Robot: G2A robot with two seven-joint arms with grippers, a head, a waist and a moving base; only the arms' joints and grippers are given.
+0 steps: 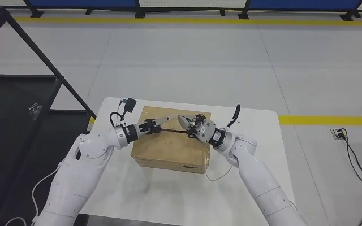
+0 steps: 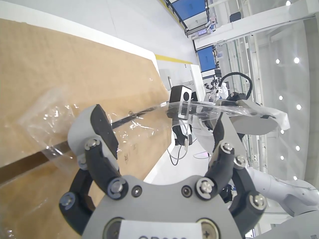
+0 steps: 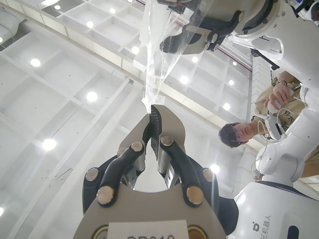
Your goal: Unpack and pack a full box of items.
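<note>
Early stage; box (image 1: 169, 144) at middle of table (image 1: 169, 195), flaps shut; right gripper (image 3: 153, 111) clenched on clear tape (image 3: 152, 75), partly peeled off seam; left gripper (image 2: 162, 125) released; unpacking and repacking left.

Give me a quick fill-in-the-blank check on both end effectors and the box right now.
The right end effector is ____ on the clear tape.
The left end effector is ____.
The cardboard box sits on a ____ table.
Missing words: shut; open; white.
</note>
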